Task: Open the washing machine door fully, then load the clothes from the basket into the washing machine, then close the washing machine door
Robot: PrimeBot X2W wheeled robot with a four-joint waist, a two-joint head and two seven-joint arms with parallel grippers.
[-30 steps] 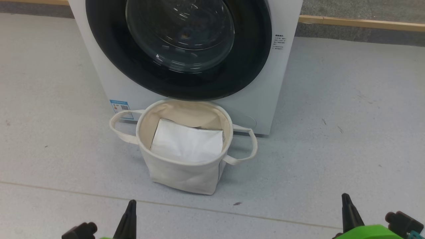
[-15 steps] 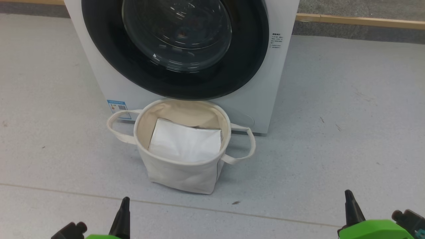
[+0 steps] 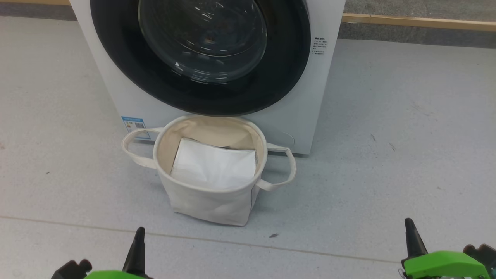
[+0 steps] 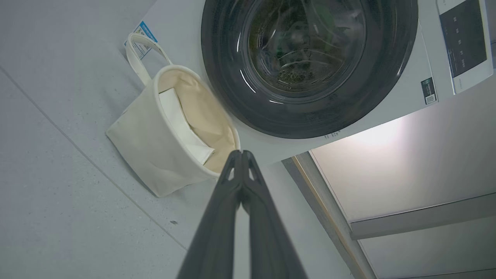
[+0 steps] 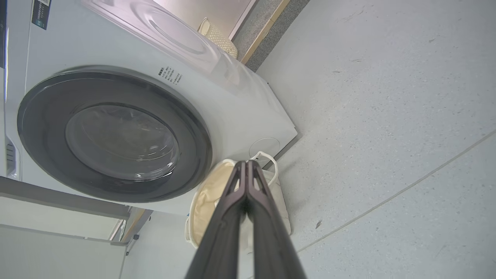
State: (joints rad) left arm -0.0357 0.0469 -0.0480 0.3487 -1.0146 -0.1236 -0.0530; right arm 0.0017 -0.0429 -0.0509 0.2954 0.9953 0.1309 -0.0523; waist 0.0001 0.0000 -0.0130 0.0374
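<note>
The white washing machine (image 3: 306, 100) stands ahead with its round glossy black door (image 3: 279, 73) shut flat against the front, glass window at its centre. The cream canvas basket (image 3: 209, 203) sits on the floor right before the door (image 4: 232, 77), with the clothes in it, a folded white cloth. My left gripper (image 3: 138, 248) and right gripper (image 3: 411, 236) stay low and near me, well short of the basket (image 4: 151, 131), on either side. In each wrist view the left gripper (image 4: 241, 153) and the right gripper (image 5: 246, 162) show their two fingers pressed together on nothing.
Grey floor spreads on both sides of the washer, crossed by a seam line (image 3: 294, 252) in front of the basket. A wooden skirting strip (image 3: 418, 22) runs along the back wall. A woven basket (image 5: 219, 37) stands far behind the washer.
The head camera has shifted slightly, so the scene sits a bit further left and up. Both grippers have edged up the view and apart, still shut.
</note>
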